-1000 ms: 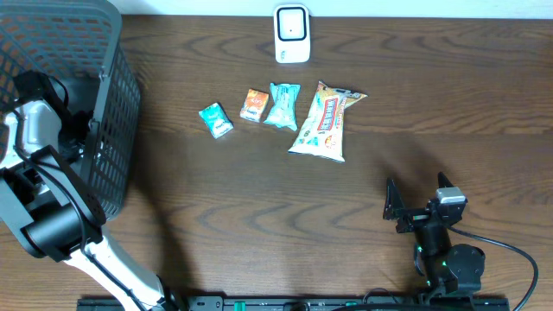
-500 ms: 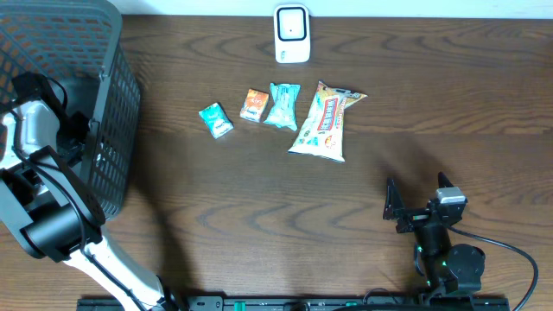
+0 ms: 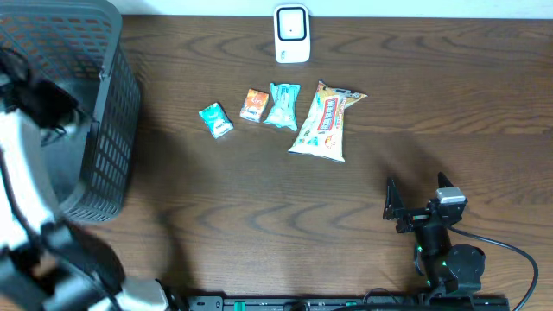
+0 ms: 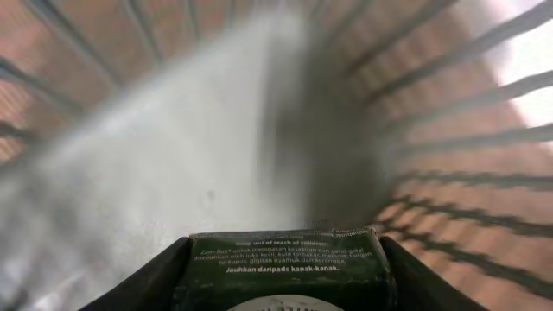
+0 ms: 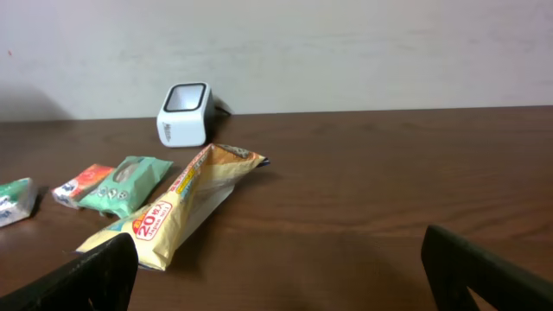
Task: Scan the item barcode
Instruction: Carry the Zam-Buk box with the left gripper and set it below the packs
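My left gripper [image 4: 281, 281] is clamped on a dark green pack [image 4: 281, 255] inside the basket [image 3: 117, 147]. It looks light and fairly stiff, so I'd hold its side edges. My right gripper [image 5: 289, 268] gapes empty outside the basket.

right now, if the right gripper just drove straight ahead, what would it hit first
Probably nothing: the right gripper, open, points over bare table, passing right of the yellow snack bag. Depth is hard to judge, though.
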You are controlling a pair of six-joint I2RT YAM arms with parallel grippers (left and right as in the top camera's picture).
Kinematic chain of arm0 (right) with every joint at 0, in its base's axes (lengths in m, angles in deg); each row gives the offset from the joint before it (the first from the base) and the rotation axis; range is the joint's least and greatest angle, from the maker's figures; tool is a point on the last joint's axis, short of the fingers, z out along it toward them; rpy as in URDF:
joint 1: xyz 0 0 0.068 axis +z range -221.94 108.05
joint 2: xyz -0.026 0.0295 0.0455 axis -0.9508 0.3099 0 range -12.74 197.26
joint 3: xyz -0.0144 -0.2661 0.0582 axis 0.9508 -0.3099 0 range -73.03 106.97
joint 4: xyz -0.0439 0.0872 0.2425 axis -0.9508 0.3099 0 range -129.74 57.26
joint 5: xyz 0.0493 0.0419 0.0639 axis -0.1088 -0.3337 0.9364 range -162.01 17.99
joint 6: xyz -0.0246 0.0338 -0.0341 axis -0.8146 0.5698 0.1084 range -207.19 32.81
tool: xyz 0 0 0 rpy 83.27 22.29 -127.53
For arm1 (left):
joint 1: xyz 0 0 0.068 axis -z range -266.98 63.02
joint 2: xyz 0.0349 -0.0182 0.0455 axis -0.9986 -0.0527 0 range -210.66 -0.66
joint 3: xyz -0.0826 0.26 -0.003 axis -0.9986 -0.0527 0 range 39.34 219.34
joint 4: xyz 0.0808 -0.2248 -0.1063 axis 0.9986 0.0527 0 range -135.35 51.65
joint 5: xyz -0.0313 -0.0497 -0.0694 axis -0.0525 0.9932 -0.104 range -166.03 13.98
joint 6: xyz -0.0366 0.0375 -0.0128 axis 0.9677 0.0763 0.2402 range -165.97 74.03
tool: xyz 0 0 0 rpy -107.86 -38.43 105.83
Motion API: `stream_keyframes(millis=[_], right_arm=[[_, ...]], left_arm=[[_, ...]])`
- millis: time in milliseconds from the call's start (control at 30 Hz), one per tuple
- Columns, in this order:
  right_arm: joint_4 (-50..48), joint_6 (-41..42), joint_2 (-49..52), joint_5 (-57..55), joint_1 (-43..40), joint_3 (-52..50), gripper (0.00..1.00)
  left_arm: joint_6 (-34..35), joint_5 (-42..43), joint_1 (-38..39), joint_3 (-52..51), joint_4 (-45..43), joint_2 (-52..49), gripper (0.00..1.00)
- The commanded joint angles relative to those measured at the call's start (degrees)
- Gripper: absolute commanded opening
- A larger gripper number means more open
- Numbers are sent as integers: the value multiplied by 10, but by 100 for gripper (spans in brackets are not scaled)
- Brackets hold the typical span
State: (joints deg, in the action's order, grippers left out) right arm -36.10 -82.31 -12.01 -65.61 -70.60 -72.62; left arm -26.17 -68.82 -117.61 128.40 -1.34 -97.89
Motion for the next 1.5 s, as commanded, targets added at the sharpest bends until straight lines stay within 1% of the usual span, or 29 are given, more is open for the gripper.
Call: stream_keyframes(millis=[0,67,100,167,233,333,367,433,467,533,633,700,800,867,967,1033,1167,1267,1300,1400,1433,1467], right_arm=[[2,-9,-2,-2,-5,-1,99],[2,-9,-2,-2,-5,-1,99],[2,-9,-2,-2,-5,-1,99],[2,-9,-2,-2,-5,-1,99],[2,-9,-2,-2,-5,-1,99],[2,-9,-2,-2,-5,-1,99],[2,-9,-2,-2,-5,-1,99],[2,-9,-2,-2,-5,-1,99],[2,-9,-2,-2,-5,-1,99],[2,-9,-2,-2,-5,-1,99],[2,-9,-2,-2,-5,-1,99],[2,-9,-2,-2,-5,-1,99],[2,-9,-2,-2,-5,-1,99],[2,-9,-2,-2,-5,-1,99],[2,-9,-2,-2,-5,-1,99],[2,-9,-2,-2,-5,-1,99],[2,-9,-2,-2,-5,-1,99],[2,-9,-2,-2,-5,-1,99],[2,-9,-2,-2,-5,-1,99],[2,-9,-2,-2,-5,-1,99],[2,-9,-2,-2,-5,-1,99],[2,-9,-2,-2,-5,-1,99]], left_arm=[[53,2,0,21,-30,125,49],[89,8,0,21,-50,184,49],[100,24,0,21,-61,211,49],[116,67,0,21,-80,252,49],[142,132,5,21,-99,290,49],[177,194,36,21,-115,315,49],[177,202,45,21,-116,316,49],[178,210,86,20,-111,313,49],[178,210,129,16,-106,305,49],[174,209,189,7,-106,287,49],[129,208,286,3,-97,232,49],[99,206,355,3,-88,168,49],[86,202,413,3,-79,87,49],[83,199,431,3,-80,53,49],[82,163,459,3,-77,-7,50],[74,117,475,3,-72,-52,50],[59,53,493,3,-63,-111,50],[58,41,498,3,-63,-141,50],[57,36,500,3,-61,-156,55],[57,37,500,3,-51,-169,56],[57,36,500,3,-46,-171,58],[57,37,500,3,-41,-171,64]])
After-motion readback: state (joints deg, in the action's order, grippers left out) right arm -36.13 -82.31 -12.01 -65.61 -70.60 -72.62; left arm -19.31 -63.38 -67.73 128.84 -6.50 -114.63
